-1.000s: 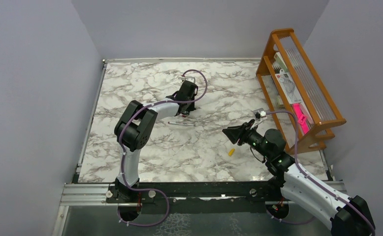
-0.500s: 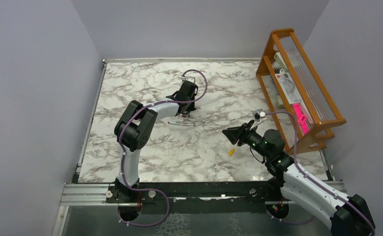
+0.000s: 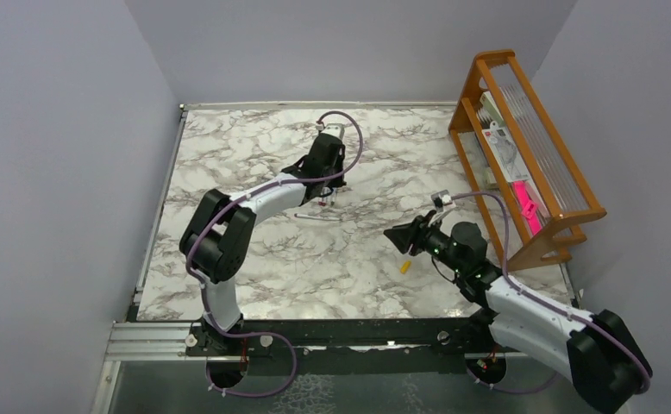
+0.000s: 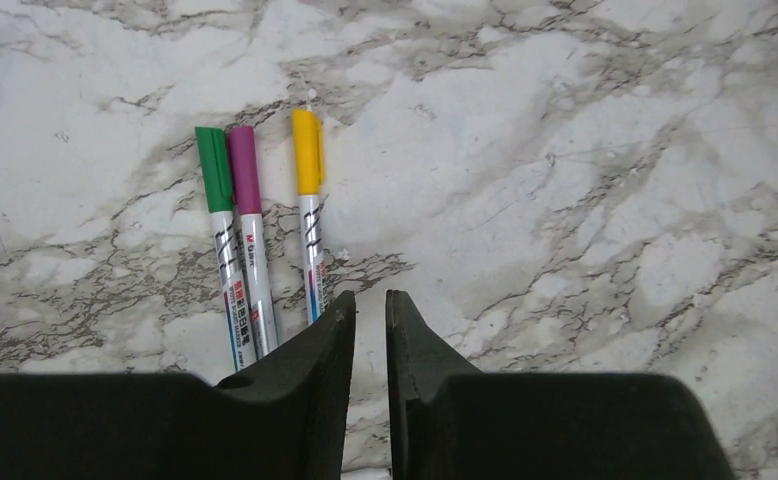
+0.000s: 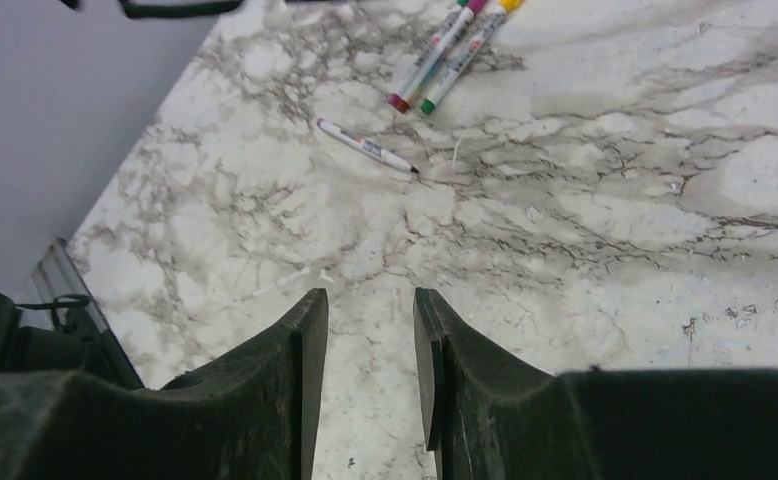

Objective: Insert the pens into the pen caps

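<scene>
Three capped pens (image 4: 252,255) lie side by side on the counter (image 4: 565,200) just ahead-left of the narrowly parted, empty left gripper (image 4: 369,300), while the right gripper (image 5: 370,295) stands half-open, also empty.

Left fingers (image 4: 325,390) lifted higher, left elbow (image 3: 216,241) dropped lower, right fingers (image 5: 285,400) apparently edged slightly leftward.

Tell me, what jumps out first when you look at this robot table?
Three capped pens, green, magenta and yellow topped, lie side by side on the marble table just ahead of the left gripper. One bare pen lies alone nearby, and a loose yellow cap sits close to the right gripper.
</scene>
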